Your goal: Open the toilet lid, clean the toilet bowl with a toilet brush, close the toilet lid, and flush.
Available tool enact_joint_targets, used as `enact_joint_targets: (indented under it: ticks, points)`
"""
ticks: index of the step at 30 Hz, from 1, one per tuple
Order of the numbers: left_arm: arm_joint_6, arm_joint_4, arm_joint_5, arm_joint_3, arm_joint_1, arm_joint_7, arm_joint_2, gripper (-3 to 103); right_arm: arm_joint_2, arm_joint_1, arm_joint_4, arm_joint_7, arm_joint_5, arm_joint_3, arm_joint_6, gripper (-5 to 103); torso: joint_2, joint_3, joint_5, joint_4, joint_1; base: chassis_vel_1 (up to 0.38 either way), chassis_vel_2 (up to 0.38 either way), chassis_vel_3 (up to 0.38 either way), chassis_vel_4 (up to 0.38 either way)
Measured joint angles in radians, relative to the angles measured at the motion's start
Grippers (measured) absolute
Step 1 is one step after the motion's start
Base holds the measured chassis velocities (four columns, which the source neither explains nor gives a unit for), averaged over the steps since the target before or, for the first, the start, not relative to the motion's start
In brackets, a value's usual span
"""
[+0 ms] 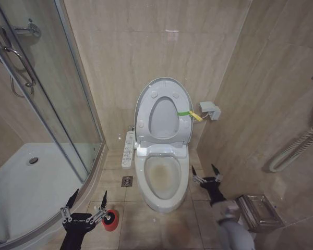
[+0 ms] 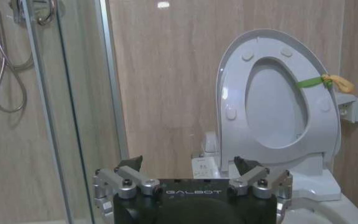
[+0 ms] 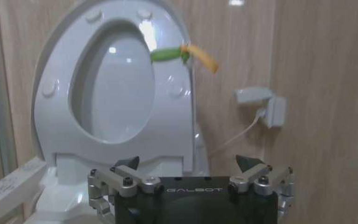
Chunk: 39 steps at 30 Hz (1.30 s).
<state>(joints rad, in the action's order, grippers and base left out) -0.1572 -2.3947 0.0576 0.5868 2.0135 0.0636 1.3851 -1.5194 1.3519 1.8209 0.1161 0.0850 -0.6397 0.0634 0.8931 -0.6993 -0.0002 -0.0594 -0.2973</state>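
The lid (image 1: 163, 112) stands upright against the far wall, the stained bowl (image 1: 163, 178) open below it. Both arms hang low, 1 each side of the bowl — left gripper (image 1: 88, 200) spread wide, just beside the red holder (image 1: 110, 219) on the floor; right gripper (image 1: 207, 173) spread too, holding nothing.

Left pincer (image 1: 88, 199) low at the robot's left, fingers spread apart and empty, black wrist below. Right pincer (image 1: 206, 173) held higher at the right, fingers likewise spread, empty, forearm angled inward.
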Motion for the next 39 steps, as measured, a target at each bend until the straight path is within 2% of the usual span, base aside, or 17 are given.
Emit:
enact_joint_targets:
  ticks: [2,3,6,8,10,11,13,19,20,23,24,27,28,32,39]
  points:
    - [0.0,0.0,0.0,0.0,0.0,0.0,0.0,99,-0.017,-0.053,-0.027,-0.007,-0.019,0.017,-0.066,100,0.0,0.0,-0.0001,0.0,0.0,0.0,0.0,0.0,0.0]
    - [0.0,0.0,0.0,0.0,0.0,0.0,0.0,99,-0.017,-0.053,-0.027,-0.007,-0.019,0.017,-0.066,100,0.0,0.0,-0.0001,0.0,0.0,0.0,0.0,0.0,0.0]
    - [0.0,0.0,0.0,0.0,0.0,0.0,0.0,99,-0.048,-0.14,-0.071,-0.019,-0.05,0.046,-0.174,100,0.0,0.0,-0.0001,0.0,0.0,0.0,0.0,0.0,0.0]
    - [0.0,0.0,0.0,0.0,0.0,0.0,0.0,99,-0.054,-0.159,-0.081,-0.022,-0.057,0.052,-0.198,100,0.0,0.0,-0.0001,0.0,0.0,0.0,0.0,0.0,0.0]
    - [0.0,0.0,0.0,0.0,0.0,0.0,0.0,99,-0.074,-0.216,-0.111,-0.029,-0.078,0.071,-0.27,100,0.0,0.0,0.0,0.0,0.0,0.0,0.0,0.0,0.0]
    - [0.0,0.0,0.0,0.0,0.0,0.0,0.0,99,-0.074,-0.216,-0.111,-0.029,-0.078,0.071,-0.27,100,0.0,0.0,0.0,0.0,0.0,0.0,0.0,0.0,0.0]
    - [0.0,0.0,0.0,0.0,0.0,0.0,0.0,99,-0.089,-0.262,-0.132,-0.035,-0.094,0.087,-0.326,100,0.0,0.0,0.0,0.0003,0.0,0.0,0.0,0.0,0.0]
    - [0.0,0.0,0.0,0.0,0.0,0.0,0.0,99,-0.09,-0.268,-0.136,-0.039,-0.097,0.089,-0.335,100,0.0,0.0,0.0,-0.0002,0.0,0.0,0.0,0.0,0.0]
    - [0.0,0.0,0.0,0.0,0.0,0.0,0.0,99,-0.089,-0.266,-0.134,-0.041,-0.097,0.089,-0.333,100,0.0,0.0,0.0001,0.0,0.0,0.0,0.0,0.0,0.0]
    - [0.0,0.0,0.0,0.0,0.0,0.0,0.0,99,-0.073,-0.214,-0.084,-0.057,-0.086,0.076,-0.256,100,0.0,0.0,0.0001,0.0,0.0,0.0,0.0,0.0,0.0]
    - [0.0,0.0,0.0,0.0,0.0,0.0,0.0,99,-0.073,-0.214,-0.084,-0.057,-0.086,0.076,-0.256,100,0.0,0.0,0.0001,0.0,0.0,0.0,0.0,0.0,0.0]
    - [0.0,0.0,0.0,0.0,0.0,0.0,0.0,99,-0.05,-0.139,-0.008,-0.08,-0.063,0.056,-0.139,100,0.0,0.0,0.0002,-0.0003,0.0,0.0,0.0,0.0,0.0]
    - [0.0,0.0,0.0,0.0,0.0,0.0,0.0,99,-0.05,-0.139,-0.008,-0.08,-0.063,0.056,-0.139,100,0.0,0.0,0.0002,-0.0003,0.0,0.0,0.0,0.0,0.0]
    - [0.0,0.0,0.0,0.0,0.0,0.0,0.0,99,-0.019,-0.037,0.095,-0.111,-0.032,0.029,0.018,100,0.0,0.0,0.0002,-0.0006,0.0,0.0,0.0,0.0,0.0]
    - [0.0,0.0,0.0,0.0,0.0,0.0,0.0,99,-0.016,-0.023,0.108,-0.115,-0.027,0.026,0.039,100,0.0,0.0,0.0003,0.0,0.0,0.0,0.0,0.0,0.0]
